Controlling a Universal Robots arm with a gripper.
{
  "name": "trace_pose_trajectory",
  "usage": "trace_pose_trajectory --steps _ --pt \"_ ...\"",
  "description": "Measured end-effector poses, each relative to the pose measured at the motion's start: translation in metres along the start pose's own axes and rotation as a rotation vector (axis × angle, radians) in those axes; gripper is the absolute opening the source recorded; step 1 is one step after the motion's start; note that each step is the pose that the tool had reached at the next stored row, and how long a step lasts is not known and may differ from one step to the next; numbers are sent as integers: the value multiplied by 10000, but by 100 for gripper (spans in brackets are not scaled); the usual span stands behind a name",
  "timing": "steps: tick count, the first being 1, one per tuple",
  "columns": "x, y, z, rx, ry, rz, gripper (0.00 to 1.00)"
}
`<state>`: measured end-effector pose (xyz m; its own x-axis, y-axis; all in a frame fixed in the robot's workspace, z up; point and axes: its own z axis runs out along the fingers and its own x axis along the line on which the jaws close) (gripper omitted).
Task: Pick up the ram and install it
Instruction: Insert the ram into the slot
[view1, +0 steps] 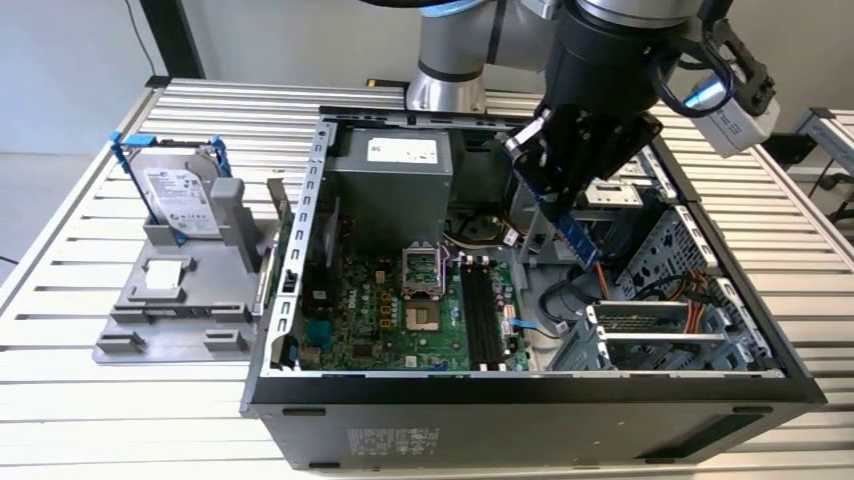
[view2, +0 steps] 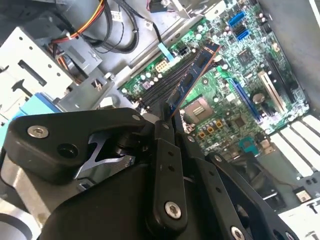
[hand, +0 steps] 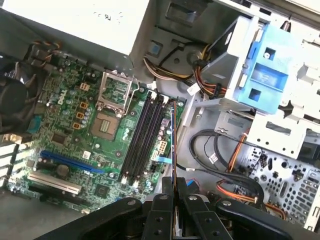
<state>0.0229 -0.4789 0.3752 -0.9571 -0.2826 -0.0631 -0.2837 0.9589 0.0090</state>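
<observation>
My gripper (view1: 554, 195) is shut on the ram (view1: 571, 232), a thin dark stick that hangs down from the fingers above the open computer case (view1: 287, 300). In the second wrist view the ram (view2: 192, 75) slants out from the gripper (view2: 167, 117) over the green motherboard (view2: 235, 75). It runs roughly along the black slots (view2: 160, 87) and is held clear of them. In the first wrist view the ram (hand: 173, 135) shows edge-on, just beside the black slots (hand: 142, 137) and above the board. The slots (view1: 483, 310) lie lower in the case, toward the exterior view's left of the stick.
A silver hard drive in a blue frame (view1: 180, 195) stands on a grey holder (view1: 174, 300) outside the case, with an upright card (view1: 278, 215) beside it. Inside are the power supply (view1: 394, 170), a metal drive cage (view1: 674, 265), a blue bracket (hand: 265, 75) and loose cables (hand: 220, 150).
</observation>
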Motion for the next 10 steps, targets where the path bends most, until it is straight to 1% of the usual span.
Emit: trace_pose_trajectory --steps 7,10 --pt "0 0 0 64 -9 1009 0" --pt "0 0 0 86 -12 1359 0"
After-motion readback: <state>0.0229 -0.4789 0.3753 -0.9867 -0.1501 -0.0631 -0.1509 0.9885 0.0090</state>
